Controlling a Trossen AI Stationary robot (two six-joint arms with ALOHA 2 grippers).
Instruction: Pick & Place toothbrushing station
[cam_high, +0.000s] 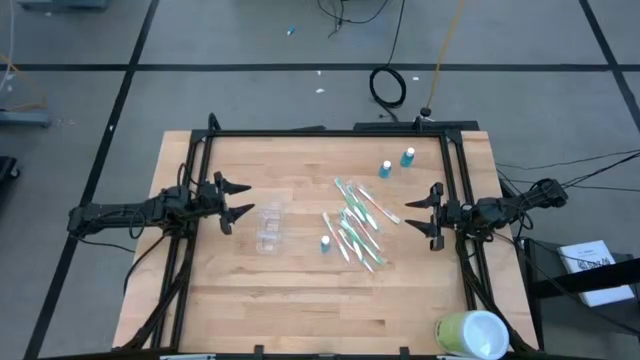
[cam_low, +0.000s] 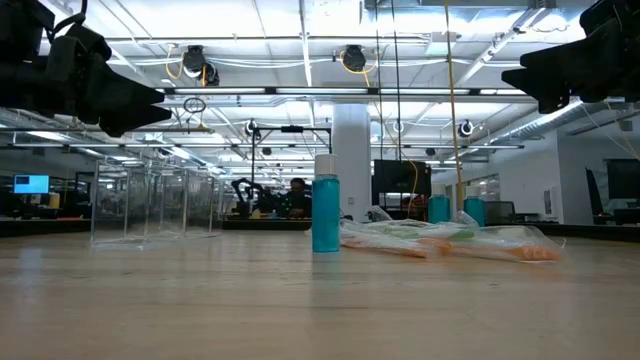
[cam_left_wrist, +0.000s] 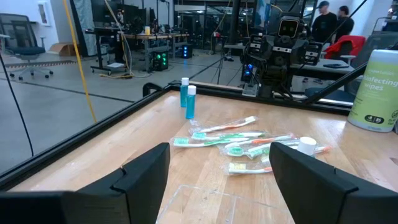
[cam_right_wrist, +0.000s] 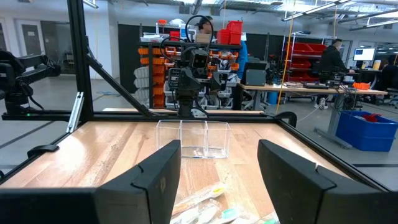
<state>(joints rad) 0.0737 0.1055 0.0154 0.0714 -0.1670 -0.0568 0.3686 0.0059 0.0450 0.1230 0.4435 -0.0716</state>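
The toothbrushing station lies spread on the wooden table. A small clear plastic box with compartments stands left of centre. Several white-and-green toothbrushes (cam_high: 358, 225) lie in a loose pile right of centre. Two blue white-capped tubes (cam_high: 385, 170) (cam_high: 408, 157) stand upright at the far right, and a third (cam_high: 326, 243) stands by the pile's near end. My left gripper (cam_high: 236, 200) hovers open above the table's left side, pointing level at the box (cam_left_wrist: 205, 202). My right gripper (cam_high: 424, 215) hovers open at the right side, facing the toothbrushes. Neither has anything between its fingers.
A large pale green-and-white container (cam_high: 470, 335) stands at the table's near right corner. A black frame (cam_high: 330, 132) runs along the far edge and both sides. Bare wood lies along the near half of the table. People show in the room beyond.
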